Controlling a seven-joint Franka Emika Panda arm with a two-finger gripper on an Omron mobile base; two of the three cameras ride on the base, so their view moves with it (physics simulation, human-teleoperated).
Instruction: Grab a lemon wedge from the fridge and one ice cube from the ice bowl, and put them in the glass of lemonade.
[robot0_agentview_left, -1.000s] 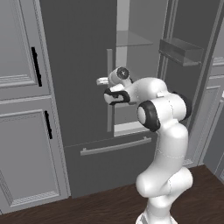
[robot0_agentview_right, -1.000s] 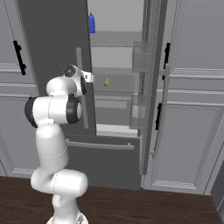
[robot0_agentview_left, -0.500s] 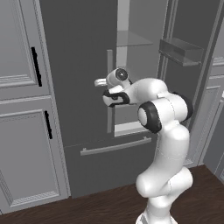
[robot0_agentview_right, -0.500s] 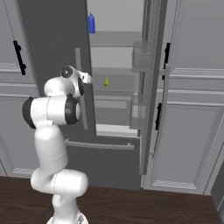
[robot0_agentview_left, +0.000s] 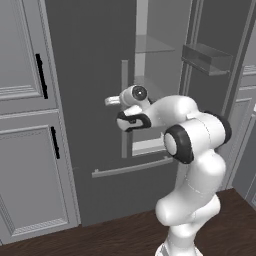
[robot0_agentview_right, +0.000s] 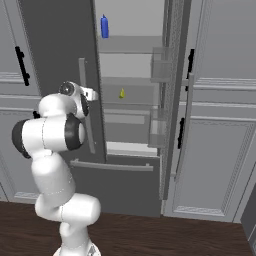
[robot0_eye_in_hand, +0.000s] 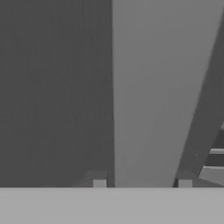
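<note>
Lemon wedge (robot0_agentview_right: 121, 93) sits on the fridge (robot0_agentview_right: 131, 65) shelf, beyond and to the right of your gripper (robot0_agentview_right: 93, 94), whose jaws straddle the door handle (robot0_agentview_right: 86, 105); grip state unclear

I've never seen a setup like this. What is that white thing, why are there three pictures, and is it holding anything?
It is a rendered kitchen. The white thing is a robot arm on a driving base, facing a tall dark fridge whose right door stands open.

Two pictures come from cameras on the base, behind the arm to its left and right. The third comes from a camera on the hand, looking along the gripper at the pale bar handle of the fridge's slightly open left door; the fingertips stand on either side of it.

Inside, a tiny yellow lemon wedge sits on a shelf, and a blue bottle higher up.

Whether the gripper is clamping the handle isn't clear.
</note>
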